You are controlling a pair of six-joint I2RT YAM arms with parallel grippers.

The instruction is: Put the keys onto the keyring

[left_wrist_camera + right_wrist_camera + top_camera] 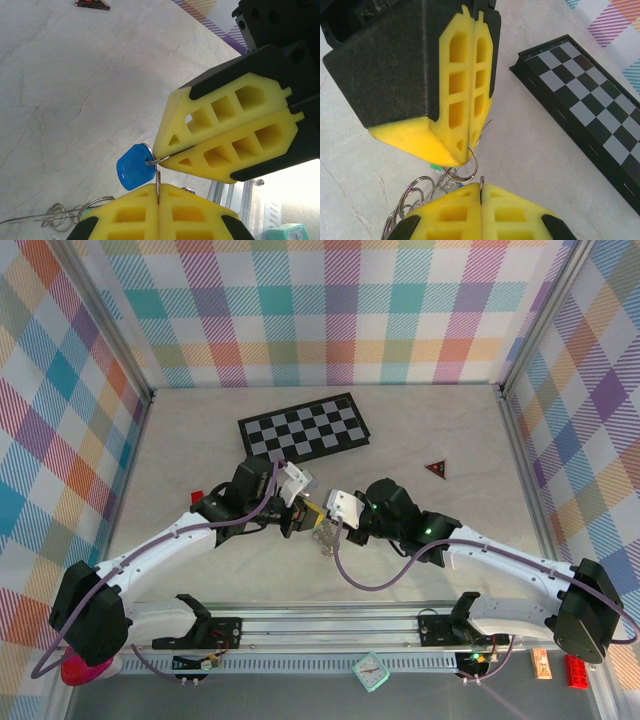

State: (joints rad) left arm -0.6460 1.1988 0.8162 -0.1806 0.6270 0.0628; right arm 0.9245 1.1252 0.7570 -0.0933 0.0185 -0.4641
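Both grippers meet tip to tip above the middle of the table. My left gripper [300,516] [158,189] [471,149] is shut on a silver loop of the keyring [479,162]. My right gripper [336,526] [481,187] [162,153] is shut on a thin ring wire that passes through the blue key [135,167]. That key hangs between the two sets of yellow fingertips. The other silver loops of the keyring [412,197] [60,220] trail below, and a sliver of the green key [436,167] shows among them. From above, the bundle [325,538] dangles under the tips.
A black-and-white chessboard [305,428] [590,115] lies behind the grippers. A dark red triangle [436,468] [92,4] sits to the right and a small red block [198,496] to the left. A teal clock [370,672] and a red brick [577,670] lie beyond the front rail.
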